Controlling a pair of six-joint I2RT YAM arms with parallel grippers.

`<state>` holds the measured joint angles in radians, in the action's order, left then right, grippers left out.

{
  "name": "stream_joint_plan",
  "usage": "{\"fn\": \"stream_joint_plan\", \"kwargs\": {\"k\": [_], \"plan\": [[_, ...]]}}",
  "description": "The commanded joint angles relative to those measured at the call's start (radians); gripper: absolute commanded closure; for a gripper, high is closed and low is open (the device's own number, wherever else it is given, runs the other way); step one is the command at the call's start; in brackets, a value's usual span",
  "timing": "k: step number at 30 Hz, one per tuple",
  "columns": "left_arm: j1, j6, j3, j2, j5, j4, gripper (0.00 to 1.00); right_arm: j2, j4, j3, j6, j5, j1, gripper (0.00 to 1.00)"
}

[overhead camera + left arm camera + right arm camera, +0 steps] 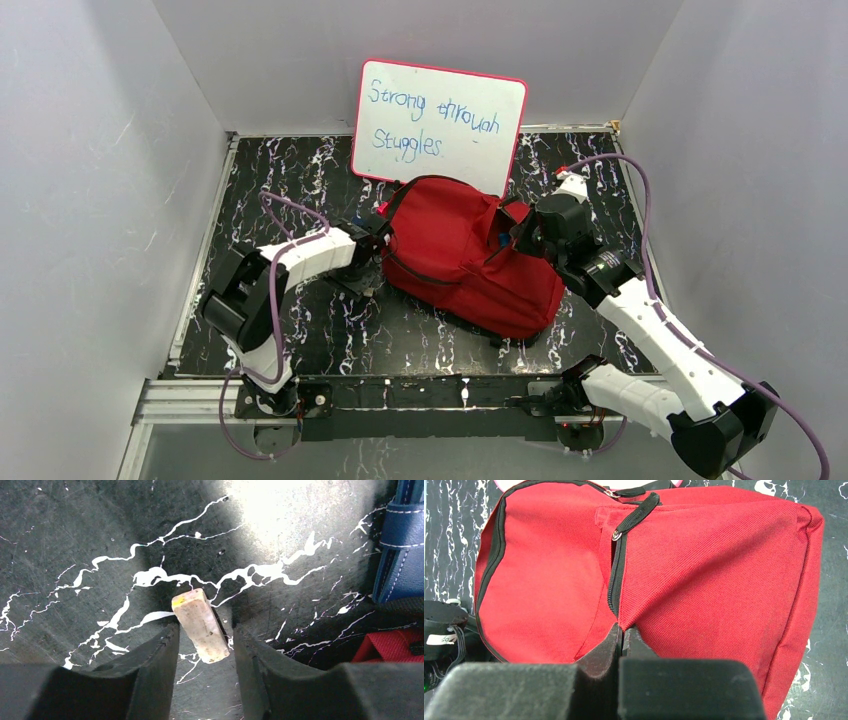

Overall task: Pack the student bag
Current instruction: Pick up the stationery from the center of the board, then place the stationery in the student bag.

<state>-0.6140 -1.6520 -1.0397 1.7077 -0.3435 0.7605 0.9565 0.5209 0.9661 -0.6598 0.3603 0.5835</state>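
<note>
Only the left wrist view showed a beige block (200,622) between the half-apart left gripper (206,630) — grip unclear; the right gripper (623,630) pinched the red bag (704,570). Black marbled table (75,540) — white walls (90,150).

Grey walls (90,150) enclose a black tabletop (330,340) (white-veined marble pattern).

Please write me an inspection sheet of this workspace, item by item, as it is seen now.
Surface: black table, white veins.
Job's things: red student bag lies mid-table; beige block on the table; blue item beside the bag.
Clutter: whiteboard with handwriting behind the bag.
Grippers: left gripper open, jaws flanking the block; right gripper shut on bag fabric below a zipper.
Cables: purple cables along both arms.
Surroundings: pale walls on three sides.
</note>
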Motion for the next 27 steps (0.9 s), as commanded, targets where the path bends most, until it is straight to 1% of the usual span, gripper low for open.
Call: {"fn": "stream_joint_plan", "kwargs": {"k": [1,3,6,8,12,13,15,16,17,18,19,20,22,23,24,25,27], "plan": [[0.005,-0.019,0.061,-0.024,0.036,-0.019,0.64,-0.028,-0.051,0.003,-0.016,0.025,-0.002,1.0],[0.005,-0.017,0.072,-0.034,0.033,-0.027,0.76,-0.027,-0.051,0.004,-0.017,0.024,-0.003,1.0],[0.006,-0.018,0.09,-0.07,0.009,-0.025,0.87,-0.027,-0.052,0.008,-0.013,0.026,-0.004,1.0],[0.009,-0.021,0.104,-0.11,-0.019,-0.013,0.89,-0.027,-0.052,0.011,-0.012,0.028,-0.004,1.0],[0.014,-0.012,0.094,-0.227,-0.119,0.065,0.9,-0.027,-0.056,0.012,-0.015,0.021,-0.004,1.0],[0.014,0.015,0.083,-0.264,-0.153,0.077,0.9,-0.026,-0.057,0.011,-0.015,0.019,-0.004,1.0],[0.014,0.123,0.053,-0.34,-0.219,0.066,0.9,-0.024,-0.059,0.01,-0.018,0.015,-0.004,1.0],[0.014,0.205,0.039,-0.383,-0.24,0.032,0.9,-0.023,-0.061,0.011,-0.018,0.012,-0.004,1.0],[0.014,0.323,0.029,-0.439,-0.241,-0.037,0.9,-0.022,-0.063,0.011,-0.018,0.011,-0.003,1.0],[0.014,0.43,0.019,-0.477,-0.225,-0.118,0.9,-0.024,-0.064,0.011,-0.018,0.011,-0.002,1.0],[0.014,0.555,0.01,-0.518,-0.174,-0.207,0.91,-0.027,-0.064,0.012,-0.017,0.011,-0.003,1.0],[0.014,0.678,0.006,-0.553,-0.104,-0.314,0.94,-0.03,-0.065,0.013,-0.017,0.012,-0.004,1.0],[0.014,0.863,0.009,-0.608,0.107,-0.536,0.96,-0.036,-0.068,0.013,-0.016,0.015,-0.004,1.0],[0.012,0.906,0.014,-0.619,0.196,-0.632,0.95,-0.04,-0.068,0.013,-0.017,0.015,-0.004,1.0],[0.01,0.921,0.008,-0.614,0.257,-0.698,0.95,-0.042,-0.07,0.015,-0.017,0.016,-0.004,1.0],[0.005,0.925,-0.007,-0.589,0.299,-0.739,0.95,-0.042,-0.07,0.017,-0.017,0.015,-0.004,1.0],[-0.011,0.962,-0.077,-0.504,0.379,-0.756,0.96,-0.044,-0.07,0.017,-0.02,0.014,-0.004,1.0]]}}
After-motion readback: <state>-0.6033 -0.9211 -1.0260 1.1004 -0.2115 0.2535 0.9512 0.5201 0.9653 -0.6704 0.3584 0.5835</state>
